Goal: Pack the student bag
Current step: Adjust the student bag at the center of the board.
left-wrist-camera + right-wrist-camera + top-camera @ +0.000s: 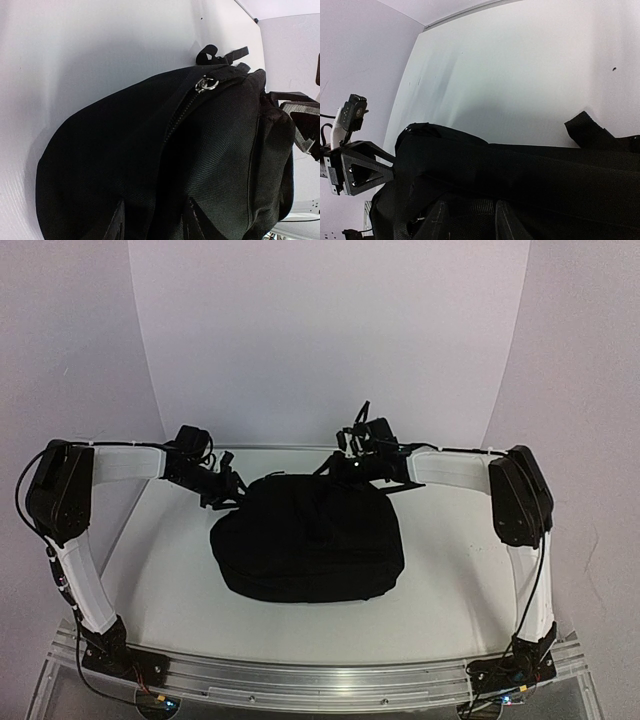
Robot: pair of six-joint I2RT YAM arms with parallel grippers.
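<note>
The student bag (310,540), a large black soft backpack, lies flat in the middle of the white table (450,570). Its zip looks closed, with the metal pull (206,84) at the far end. My left gripper (228,492) is at the bag's far left corner, its fingers (117,222) partly closed with a fold of bag fabric (125,150) between them. My right gripper (350,468) is at the bag's far right edge, its fingers (502,222) likewise pinching bag fabric (545,170).
Black strap loops (220,52) stick out beyond the bag's far end, and one shows in the right wrist view (585,130). White curved backdrop walls (330,340) close in the table at the back and sides. No other loose items show.
</note>
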